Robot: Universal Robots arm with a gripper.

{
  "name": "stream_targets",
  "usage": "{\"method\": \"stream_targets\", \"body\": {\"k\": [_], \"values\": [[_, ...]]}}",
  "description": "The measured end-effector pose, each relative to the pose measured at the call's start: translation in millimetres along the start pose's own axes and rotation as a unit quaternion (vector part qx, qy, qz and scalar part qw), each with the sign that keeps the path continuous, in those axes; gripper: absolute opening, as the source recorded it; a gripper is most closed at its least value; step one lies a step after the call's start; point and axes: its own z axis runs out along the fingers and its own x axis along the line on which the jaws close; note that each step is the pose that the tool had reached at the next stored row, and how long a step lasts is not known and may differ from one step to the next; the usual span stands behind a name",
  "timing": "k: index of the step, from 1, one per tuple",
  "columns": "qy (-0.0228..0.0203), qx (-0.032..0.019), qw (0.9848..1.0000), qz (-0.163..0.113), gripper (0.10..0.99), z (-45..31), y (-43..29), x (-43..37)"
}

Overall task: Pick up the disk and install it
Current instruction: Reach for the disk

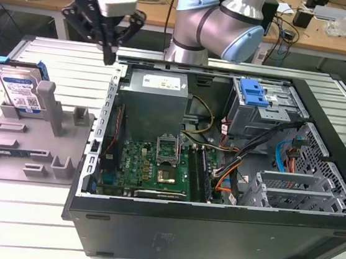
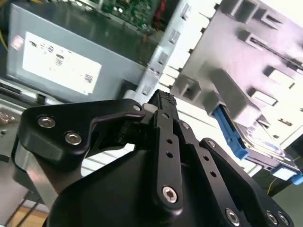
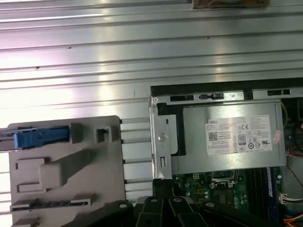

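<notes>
The disk (image 1: 20, 89), a silver hard drive with a blue-and-white label and blue rails, stands on edge at the far end of the grey holder (image 1: 30, 144), on the exterior view's left. Its blue rail also shows in the second wrist view (image 2: 228, 131) and the first wrist view (image 3: 40, 137). My gripper (image 1: 111, 55) hangs above the table between the holder and the far corner of the computer case, to the right of the disk and well apart from it. Its black fingers (image 2: 161, 100) are shut together with nothing between them.
An open computer case (image 1: 212, 221) lies on the slatted metal table (image 1: 56, 60), with a power supply (image 1: 154, 99), a motherboard (image 1: 156, 165) and a drive cage with a blue latch tab (image 1: 253, 92). The holder has upright posts (image 1: 46, 99). A cluttered bench stands behind.
</notes>
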Motion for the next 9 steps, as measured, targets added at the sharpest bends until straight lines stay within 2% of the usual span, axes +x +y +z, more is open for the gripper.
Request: {"method": "stream_targets", "body": {"k": [2,3,4,7,8,9], "values": [[0.0000,0.0001,1.0000,0.000,0.106,0.0,1.8,8.4],[0.0000,0.0001,1.0000,0.000,0.106,0.2,3.3,17.3],[0.0000,0.0001,1.0000,0.000,0.106,0.2,4.0,21.1],[0.0000,0.0004,1.0000,0.000,0.106,0.9,7.1,40.8],[0.0000,0.0006,1.0000,0.000,0.106,1.3,7.5,44.7],[0.0000,0.0010,1.0000,0.000,0.106,2.2,8.3,52.8]]}}
